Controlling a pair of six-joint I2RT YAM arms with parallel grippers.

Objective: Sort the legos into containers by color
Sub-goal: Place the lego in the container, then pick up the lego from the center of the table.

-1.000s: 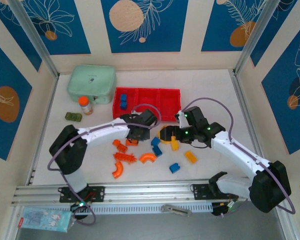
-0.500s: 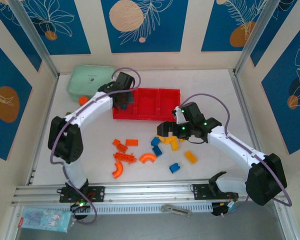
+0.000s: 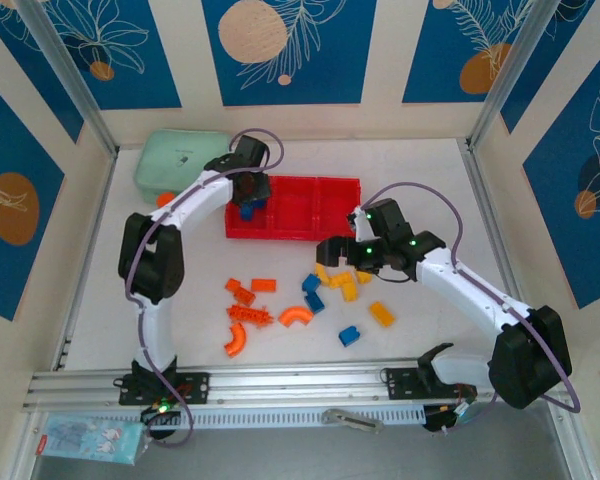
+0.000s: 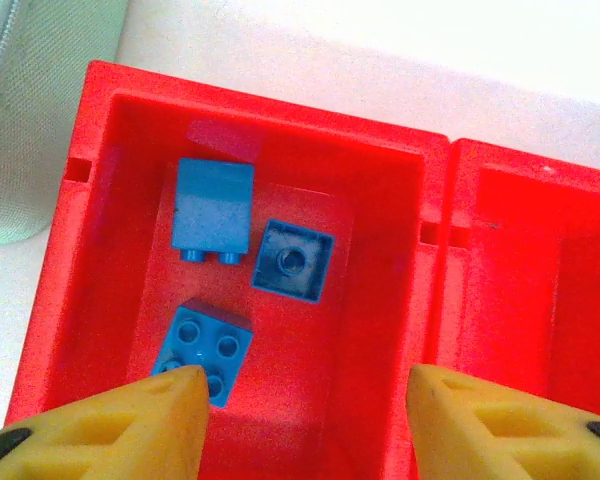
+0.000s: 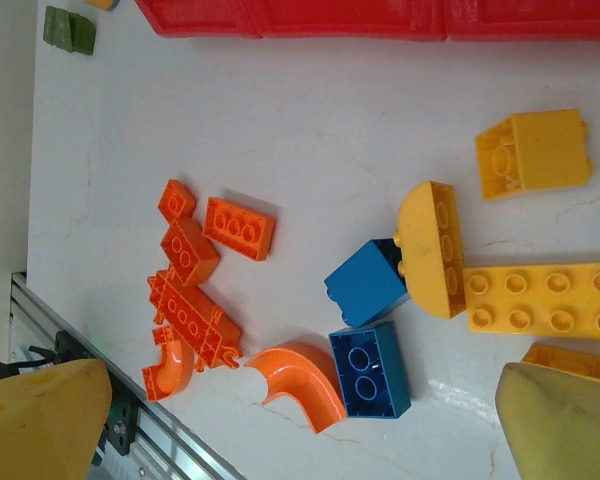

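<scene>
The red tray of containers (image 3: 310,208) lies at the back of the table. My left gripper (image 3: 248,193) hovers over its left compartment (image 4: 380,330), open, with nothing between its fingers (image 4: 305,395). Three blue legos (image 4: 214,210) (image 4: 293,262) (image 4: 202,345) lie in that compartment, the nearest one beside the left fingertip. My right gripper (image 3: 330,250) stands wide open (image 5: 300,400) above the loose legos. Below it are an orange curved piece (image 5: 300,385), two blue bricks (image 5: 370,368) (image 5: 365,282), yellow bricks (image 5: 540,300) (image 5: 430,250) and an orange cluster (image 3: 248,305).
A mint green case (image 3: 180,160) sits left of the tray, with an orange-capped bottle (image 3: 165,199) partly behind my left arm. A dark green block (image 5: 68,30) lies at the left. More bricks (image 3: 381,314) (image 3: 349,336) lie near the aluminium rail (image 3: 280,385).
My left gripper swung from the loose pile to the tray's left compartment and opened; another blue brick now lies there. My right gripper shifted slightly over the pile, staying open.
</scene>
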